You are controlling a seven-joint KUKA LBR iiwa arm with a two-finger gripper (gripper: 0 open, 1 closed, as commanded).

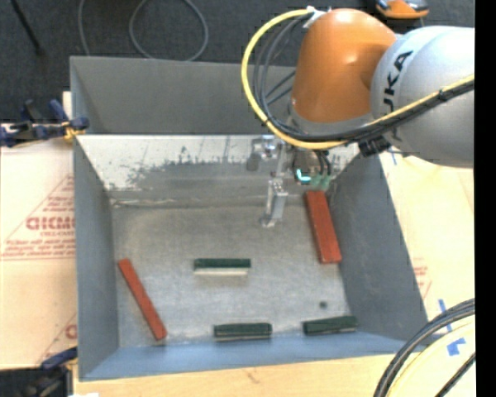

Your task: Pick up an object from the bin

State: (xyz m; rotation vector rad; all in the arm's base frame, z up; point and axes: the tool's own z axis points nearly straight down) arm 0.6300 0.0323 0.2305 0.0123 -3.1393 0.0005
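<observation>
Tool (272, 209) is hanging below the orange-capped wrist (339, 64), over bare floor close to the back wall of the grey metal bin (95, 246); whether it is released or clenched I cannot tell. Going across: a slim orange-red stick (142, 298) is lying slantwise by the left wall; a dark green flat bar with a pale underside (221, 266) is resting mid-floor, well apart from the rest; a second dark green flat bar (242, 330) is sitting tight along the front wall; a broad orange-red flat bar (322, 226), the likeliest pick, is lying just right of the tool at the foot of the right wall; a shorter dark green flat bar (329, 326) is occupying the front right corner. All are looking rigid, smooth-faced and straight-edged, sitting low on a scuffed, speckled floor. Judging the risks: such shallow pieces are offering little to close on, so the tool may be scraping the floor or skating over the top; those hugging the walls are leaving no room on one side, inviting a knock against metal; a grip near one end of a long bar is likely letting it swing and drop.
</observation>
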